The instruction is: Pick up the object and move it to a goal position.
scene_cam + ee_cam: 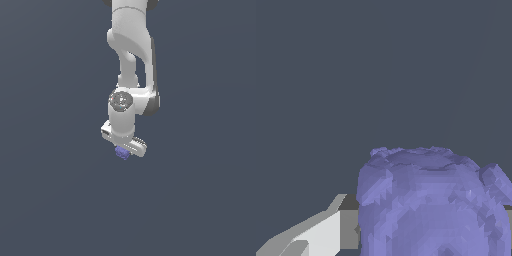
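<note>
Just object [122, 152] in claw [123, 150]

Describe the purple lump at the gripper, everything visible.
The purple lump is small, periwinkle, roughly cube-shaped, with a bumpy faceted matte surface and a shallow rimmed top. It sits under the white gripper, narrower than it. In the wrist view a finger meets its side. The opposite side's contact is barely shown.
</note>
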Tool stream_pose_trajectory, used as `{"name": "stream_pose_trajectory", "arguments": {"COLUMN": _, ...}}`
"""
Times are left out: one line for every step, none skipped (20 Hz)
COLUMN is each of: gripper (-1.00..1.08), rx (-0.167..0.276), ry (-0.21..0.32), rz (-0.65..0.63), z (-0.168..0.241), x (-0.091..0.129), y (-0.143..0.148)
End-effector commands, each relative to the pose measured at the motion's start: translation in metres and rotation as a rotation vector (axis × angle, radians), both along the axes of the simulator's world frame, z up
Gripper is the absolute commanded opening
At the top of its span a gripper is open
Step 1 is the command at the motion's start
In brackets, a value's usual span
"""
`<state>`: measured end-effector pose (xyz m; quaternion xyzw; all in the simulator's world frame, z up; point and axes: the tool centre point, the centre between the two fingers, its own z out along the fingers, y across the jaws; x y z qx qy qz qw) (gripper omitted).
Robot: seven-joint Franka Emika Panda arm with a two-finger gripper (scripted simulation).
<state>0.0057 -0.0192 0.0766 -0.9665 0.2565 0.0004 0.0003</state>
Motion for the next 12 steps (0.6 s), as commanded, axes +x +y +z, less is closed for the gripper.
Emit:
{"name": "stream_pose_trajectory", "arguments": {"gripper": -1.00, "rx": 0.000, "ry": -0.001, "rz": -0.001, "z": 0.019, "x": 0.003, "y": -0.005}}
{"name": "stream_pose_trajectory", "arguments": {"gripper": -1.00, "rx": 0.000, "ry": -0.001, "rz": -0.001, "z": 0.027, "x": 0.004, "y": -0.007}}
{"name": "stream_pose_trajectory", "arguments": {"gripper": -1.00, "rx": 0.000, "ry": -0.001, "rz": -0.001, "z": 0.036, "x": 0.006, "y": -0.009}}
{"name": "stream_pose_trajectory", "arguments": {"gripper": -1.00, "rx": 0.000, "ry": -0.001, "rz": -0.001, "z": 0.045, "x": 0.007, "y": -0.011}}
{"name": "stream_pose_trajectory", "arguments": {"gripper": -1.00, "rx": 0.000, "ry": -0.001, "rz": -0.001, "z": 0.055, "x": 0.009, "y": -0.014}}
{"name": "stream_pose_trajectory", "arguments": {"gripper": -1.00, "rx": 0.000, "ry": -0.001, "rz": -0.001, "z": 0.066, "x": 0.010, "y": -0.016}}
{"name": "stream_pose_trajectory", "arguments": {"gripper": -1.00, "rx": 0.000, "ry": -0.001, "rz": -0.001, "z": 0.076, "x": 0.012, "y": -0.019}}
{"name": "stream_pose_trajectory", "arguments": {"gripper": -1.00, "rx": -0.001, "ry": -0.001, "rz": -0.001, "z": 0.087, "x": 0.014, "y": -0.022}}
{"name": "stream_pose_trajectory", "arguments": {"gripper": -1.00, "rx": -0.001, "ry": -0.001, "rz": -0.001, "z": 0.098, "x": 0.016, "y": -0.024}}
{"name": "stream_pose_trajectory", "arguments": {"gripper": -1.00, "rx": -0.001, "ry": -0.001, "rz": -0.001, "z": 0.109, "x": 0.018, "y": -0.027}}
{"name": "stream_pose_trajectory", "arguments": {"gripper": -1.00, "rx": -0.001, "ry": -0.001, "rz": -0.001, "z": 0.120, "x": 0.019, "y": -0.030}}
{"name": "stream_pose_trajectory", "arguments": {"gripper": -1.00, "rx": -0.001, "ry": -0.001, "rz": -0.001, "z": 0.131, "x": 0.021, "y": -0.032}}
